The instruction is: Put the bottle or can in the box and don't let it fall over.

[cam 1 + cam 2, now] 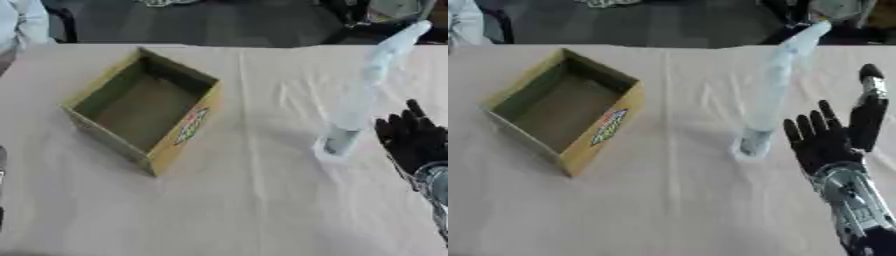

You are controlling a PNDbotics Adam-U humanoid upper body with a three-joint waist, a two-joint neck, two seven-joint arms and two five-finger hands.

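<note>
Right hand [826, 139] is seen low at the right side, palm toward the table's middle, fingers spread and straight, thumb raised apart; nothing is held. Just to its left, across a narrow strip of bare cloth, the bottle [767, 95] is found: pale, translucent, standing on its base [753, 144] with its long axis upright, though it is drawn as a slant toward the far right by the downward view. Hand and bottle are not seen to touch. The base lies about level with the fingertips, so the bottle lies leftward from the palm and slightly forward.

Farther left, well apart from the bottle, the open cardboard box [189, 127] sits askew on the table [254, 200], nothing visible inside it. Left hand is not made out in either view, only a dark sliver at the left edge.

Right hand is judged the nearer one. A short sideways closing on the lower body is judged to be called for; a tall narrow bottle could be tipped by a nudge up high.
</note>
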